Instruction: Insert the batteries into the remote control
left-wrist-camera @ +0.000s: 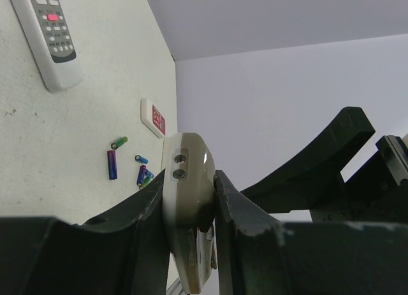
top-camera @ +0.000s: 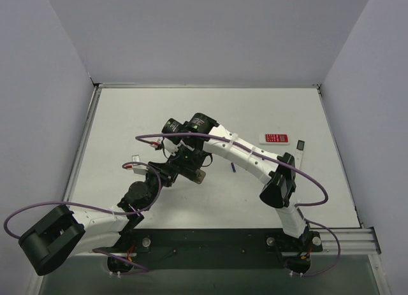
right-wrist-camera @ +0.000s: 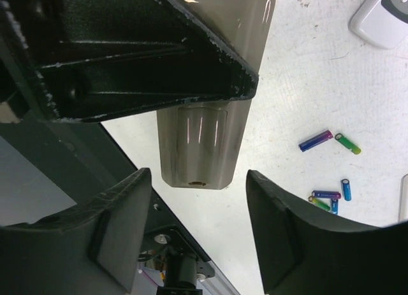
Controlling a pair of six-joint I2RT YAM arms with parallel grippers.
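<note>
My left gripper (left-wrist-camera: 190, 212) is shut on the remote control (left-wrist-camera: 186, 180), gripping its front and back faces and holding it off the table with the tan-grey back showing. In the right wrist view the remote's back (right-wrist-camera: 201, 142) hangs just beyond my open, empty right gripper (right-wrist-camera: 201, 228), whose fingers stand apart on either side of the remote's end. Several batteries (right-wrist-camera: 315, 141) lie loose on the table, also seen in the left wrist view (left-wrist-camera: 112, 164). In the top view both grippers meet mid-table, left (top-camera: 196, 174) and right (top-camera: 185, 156).
A red flat remote (top-camera: 275, 138) and a white remote with a dark display (top-camera: 299, 153) lie at the right of the table. The white remote also shows in the left wrist view (left-wrist-camera: 51, 34). A small white plug sits on my left arm.
</note>
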